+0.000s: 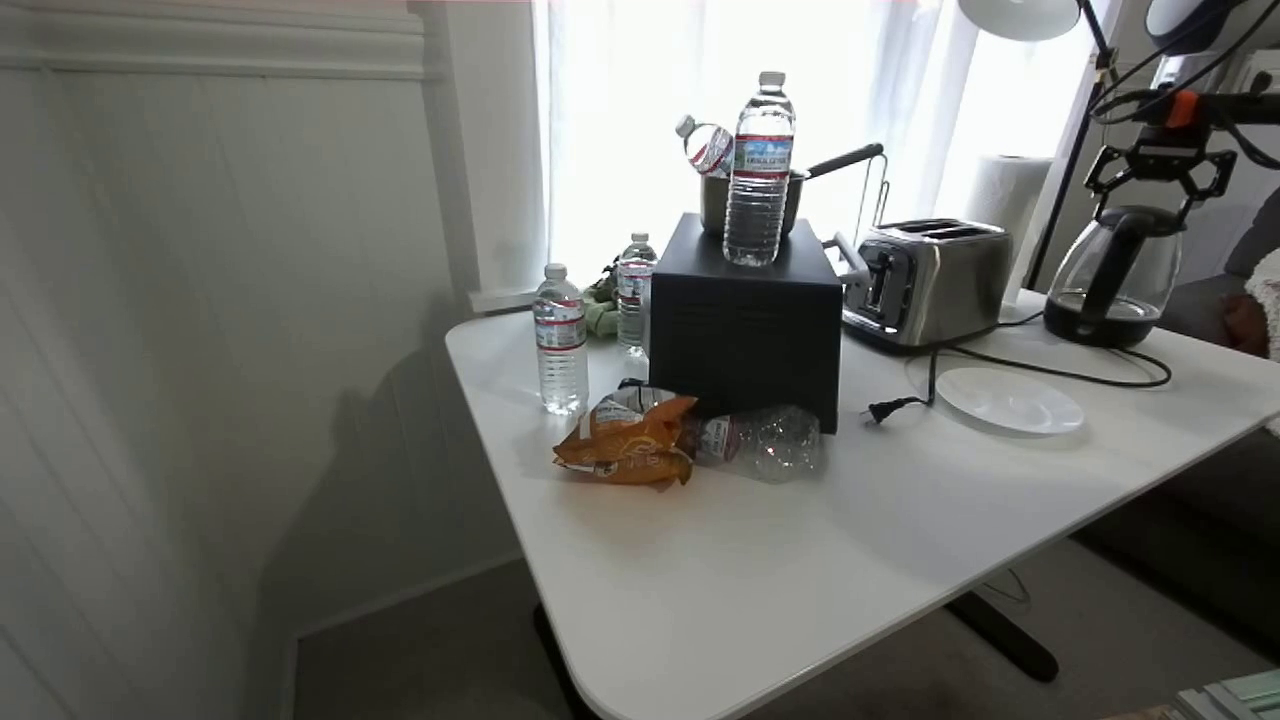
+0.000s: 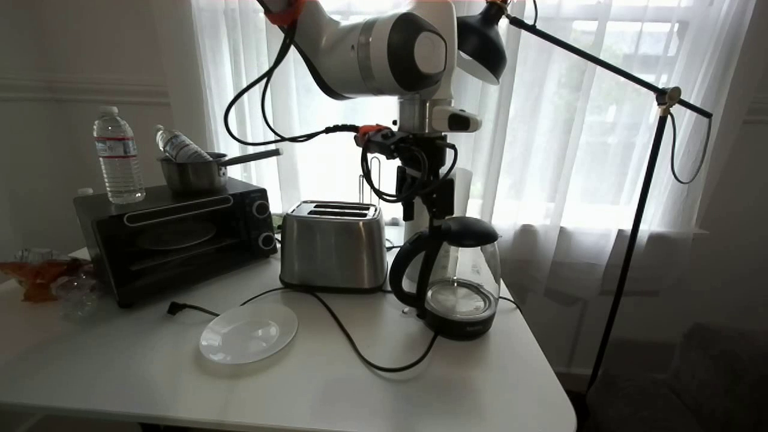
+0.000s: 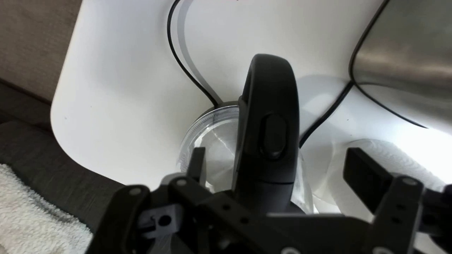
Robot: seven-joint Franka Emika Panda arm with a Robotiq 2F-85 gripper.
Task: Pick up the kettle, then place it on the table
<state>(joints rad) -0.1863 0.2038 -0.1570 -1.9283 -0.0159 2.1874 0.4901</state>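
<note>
The kettle has a clear glass body and black base, lid and curved handle. It stands upright on the white table near its end in an exterior view (image 1: 1112,265) and in an exterior view (image 2: 465,306). The table shows as a smooth white top (image 1: 720,590). My gripper (image 1: 1142,212) is right above the kettle, pointing down, fingers at lid height. In the wrist view the open gripper (image 3: 277,155) has one finger on each side of the kettle's handle (image 3: 270,91), with gaps on both sides. The lid is mostly hidden there behind the gripper.
A chrome toaster (image 2: 334,252) and a paper towel roll (image 1: 1010,190) stand beside the kettle. A black cord (image 2: 360,348) and white plate (image 2: 249,333) lie near it. A black toaster oven (image 1: 745,330) bears a pot and bottles. A lamp pole (image 2: 630,240) stands behind.
</note>
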